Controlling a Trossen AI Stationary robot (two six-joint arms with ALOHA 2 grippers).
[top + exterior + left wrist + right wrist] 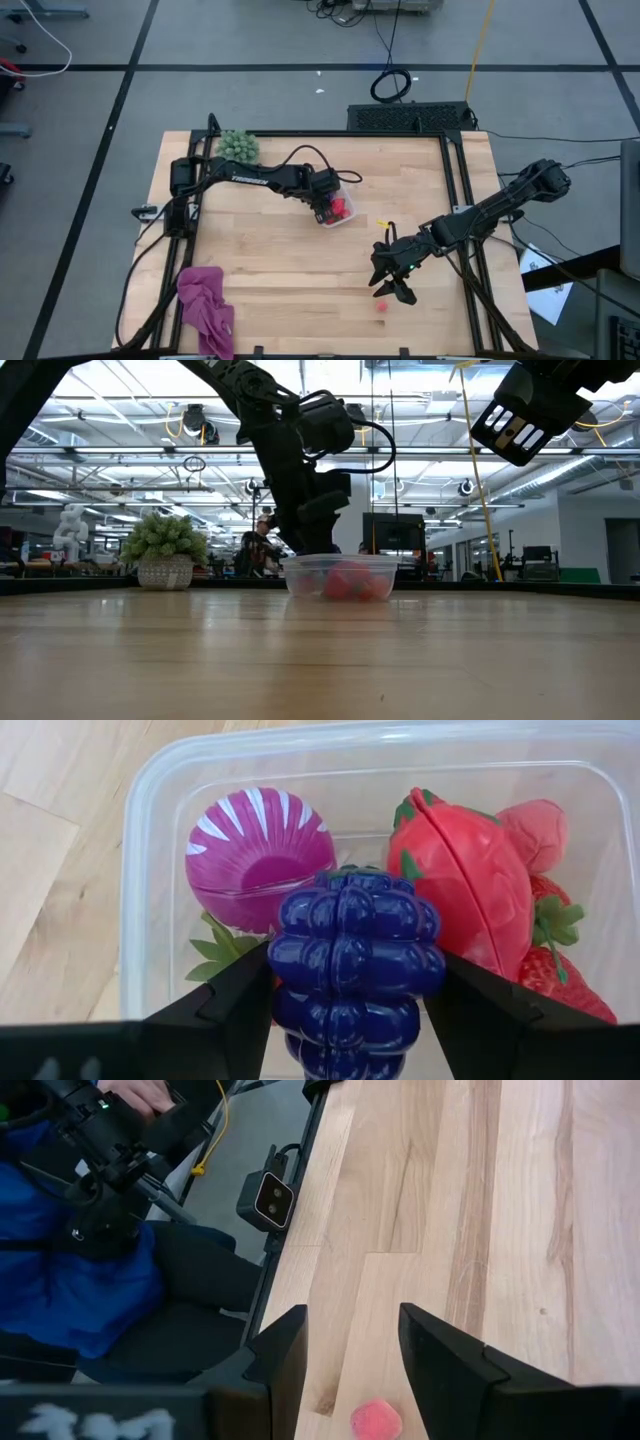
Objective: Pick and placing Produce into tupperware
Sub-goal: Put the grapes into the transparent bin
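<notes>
The clear container point(150, 840) has part of its fruit hidden (a strawberry point(570, 985) is partly behind the left gripper). The left gripper point(345, 990) holds a purple grape bunch point(355, 965) over it, mid-table. The right gripper point(350, 1345), fingers parted, hovers above a small pink piece point(377, 1420) near the table's front edge.

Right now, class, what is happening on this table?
The left claw holds a purple toy grape bunch over the clear tupperware, which already contains a magenta onion-like piece, a red strawberry and other red pieces. The right claw hangs open above a small pink piece lying on the wooden table.
</notes>
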